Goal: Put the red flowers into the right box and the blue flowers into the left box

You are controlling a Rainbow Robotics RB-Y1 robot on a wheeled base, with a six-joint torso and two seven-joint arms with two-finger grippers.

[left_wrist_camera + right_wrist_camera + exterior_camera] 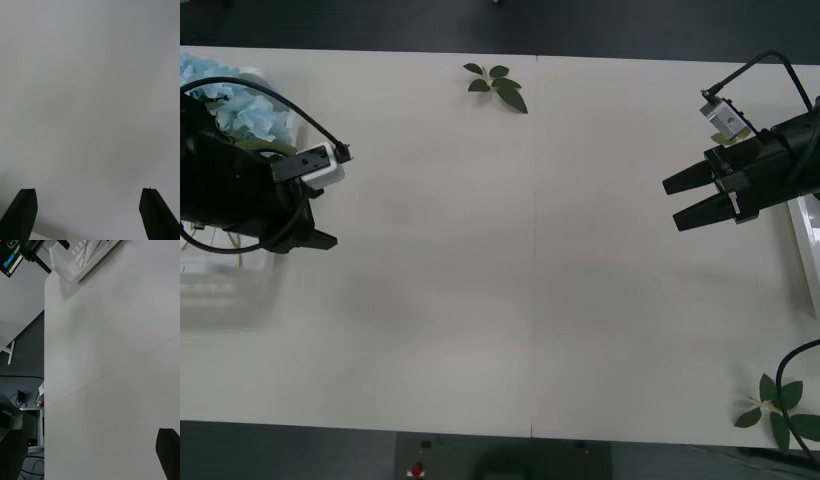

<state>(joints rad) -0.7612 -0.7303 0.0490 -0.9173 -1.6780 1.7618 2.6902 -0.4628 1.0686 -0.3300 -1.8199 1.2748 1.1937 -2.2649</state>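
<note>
Hovering above the white table (510, 280), the right gripper (677, 203) is seen at the right side in the front view, its two black fingers pointing toward the table's middle with a clear gap between them and nothing held. Just beside that arm, a narrow white sliver of the right box (808, 250) is visible at the table's right edge; what lies inside cannot be told.

The left gripper (90, 213) is found at the table's left side — in its wrist view the two dark fingers stand wide apart at the corners, with bare table between them and nothing gripped. The left arm partly covers the left box (225, 295), whose low white walls can be made out at the left edge. The blue flowers (230, 95) are seen at the far left corner, pale blue heads with green leaves, partly hidden behind the arm.

Two flowerless leaf sprigs lie on the table — one (498, 85) near the far edge, one (778, 410) at the near right corner.
</note>
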